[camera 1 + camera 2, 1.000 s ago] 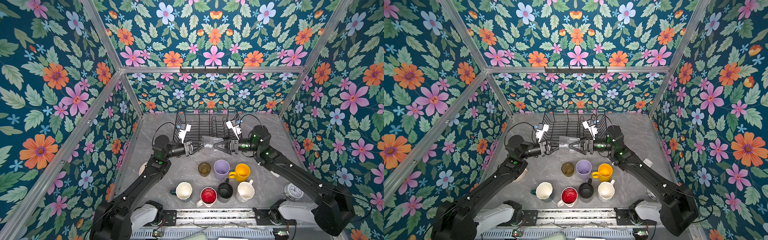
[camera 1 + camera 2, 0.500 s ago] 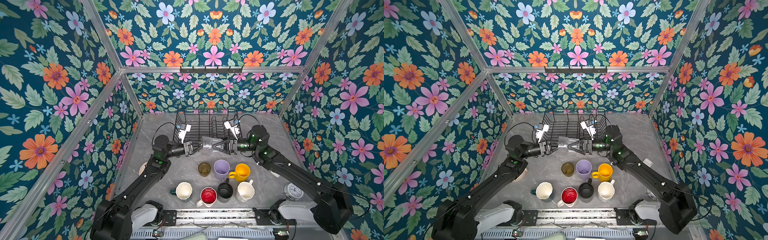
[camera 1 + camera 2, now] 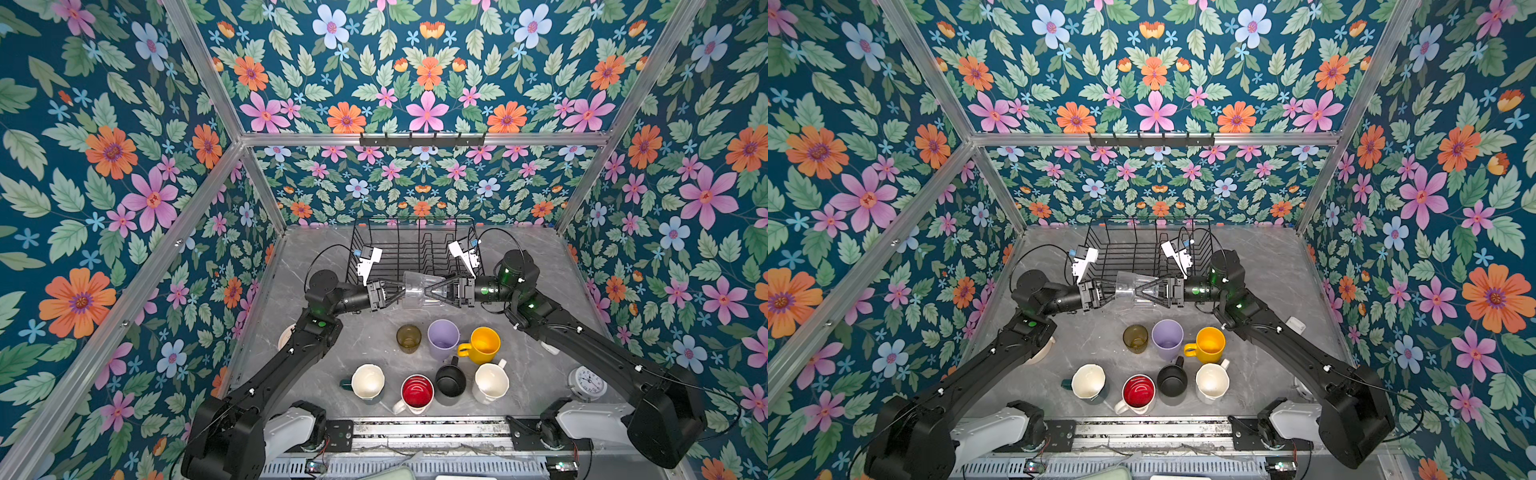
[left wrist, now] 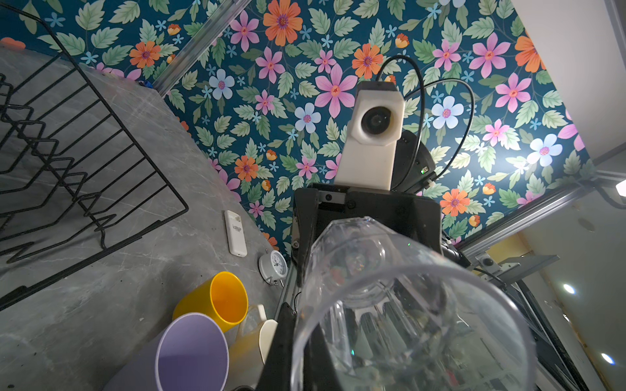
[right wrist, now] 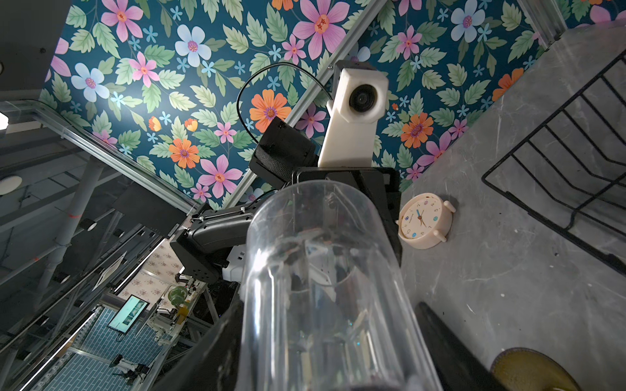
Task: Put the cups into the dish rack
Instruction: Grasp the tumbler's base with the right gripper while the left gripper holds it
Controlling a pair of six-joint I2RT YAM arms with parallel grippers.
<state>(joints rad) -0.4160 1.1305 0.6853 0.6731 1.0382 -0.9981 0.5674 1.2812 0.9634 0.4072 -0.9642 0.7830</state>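
Grey marble tabletop [image 3: 536, 382] bears the dish rack [image 3: 415, 249] — floral walls [image 3: 415, 183] around.

Occlusions and cropped regions.
In both top views the left arm covers most of the cream clock [image 3: 286, 341] at centre left. In the right wrist view the olive tumbler [image 5: 535, 372] is cropped at the lower right corner and the dish rack [image 5: 555, 115] at the right edge. Contact between the right gripper [image 5: 333, 342] fingers and the clear glass [image 5: 321, 270] is indeterminate.
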